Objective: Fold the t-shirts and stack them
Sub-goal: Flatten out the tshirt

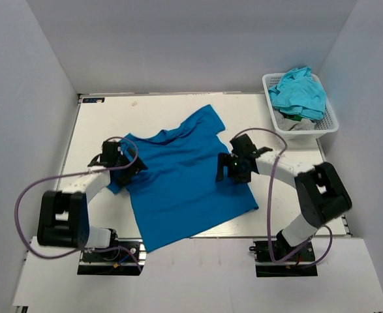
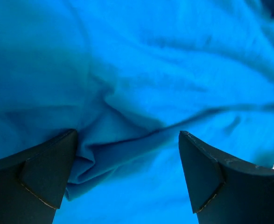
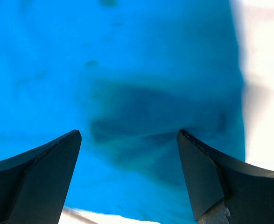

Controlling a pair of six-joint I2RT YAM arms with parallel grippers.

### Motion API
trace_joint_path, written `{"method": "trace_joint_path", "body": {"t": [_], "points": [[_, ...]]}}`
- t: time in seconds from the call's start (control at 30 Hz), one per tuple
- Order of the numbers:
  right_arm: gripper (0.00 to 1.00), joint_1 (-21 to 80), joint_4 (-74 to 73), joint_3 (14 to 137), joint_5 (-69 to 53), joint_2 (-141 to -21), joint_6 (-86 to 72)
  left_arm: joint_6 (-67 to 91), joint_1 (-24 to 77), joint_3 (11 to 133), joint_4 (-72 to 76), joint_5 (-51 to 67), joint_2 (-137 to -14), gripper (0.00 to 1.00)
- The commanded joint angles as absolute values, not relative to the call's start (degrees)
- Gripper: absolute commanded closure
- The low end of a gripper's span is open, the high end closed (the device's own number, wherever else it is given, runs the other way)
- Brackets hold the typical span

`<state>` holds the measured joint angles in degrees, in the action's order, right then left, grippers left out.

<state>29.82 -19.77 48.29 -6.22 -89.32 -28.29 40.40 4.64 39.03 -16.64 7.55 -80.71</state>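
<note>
Blue t-shirt [image 1: 184, 179] lies under left pincer [image 2: 127, 135] and right pincer [image 3: 127, 133], both gaping empty.

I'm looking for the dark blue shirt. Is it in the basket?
No, the royal blue t-shirt lies spread on the table, while the white basket holds turquoise t-shirts.

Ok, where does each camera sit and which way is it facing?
Top: fixed above and behind the arms, looking down on table, blue shirt, basket; both arms, left hand, right hand show.
Left wrist: on that wrist, facing down onto creased shirt; its open fingers show.
Right wrist: likewise, over the shirt's edge and table; its open fingers show.
Shared: the blue shirt.
</note>
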Motion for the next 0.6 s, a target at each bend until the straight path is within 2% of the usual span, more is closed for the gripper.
{"method": "trace_joint_path", "body": {"t": [0.0, 0.1, 0.27, 0.3, 0.33, 0.4, 0.47, 0.53, 0.57], "points": [[0.1, 26.47, -24.51, 54.27, 8.32, -98.68, -24.71, 45.34, 5.54, 33.06, -27.68, 5.35, -74.29, 0.0], [0.1, 23.47, -26.98, 64.31, 11.5, -105.53, -20.58, 46.49, 7.12, 27.09, -27.69, 9.92, -67.52, 0.0], [0.1, 17.68, -37.66, 93.74, 12.04, -120.65, -13.21, 45.79, 10.55, 26.54, -27.69, 19.06, -62.05, 0.0], [0.1, 17.49, -39.44, 105.7, 11.43, -122.67, -12.75, 45.79, 11.5, 27.67, -28.73, 20.38, -60.66, 0.0], [0.1, 16.97, -43.12, 109.39, 11.08, -128.0, -12.22, 45.79, 12.12, 27.69, -28.74, 23.09, -59.86, 0.0], [0.1, 17.23, -47.36, 117.9, 7.92, -130.42, -9.33, 45.79, 13.53, 30.05, -28.74, 24.87, -58.02, 0.0], [0.1, 18.02, -46.68, 117.08, 6.51, -128.34, -7.56, 43.17, 14.14, 33.81, -30.93, 24.35, -56.51, 0.0], [0.1, 19.24, -41.85, 108.75, 5.1, -122.72, -7.47, 39.22, 14.68, 42.16, -34.6, 22.52, -56.51, 0.0], [0.1, 19.6, -40.44, 103.5, 4.75, -115.91, -7.73, 37.98, 15.2, 47.84, -35.85, 21.11, -58.86, 0.0]]}}
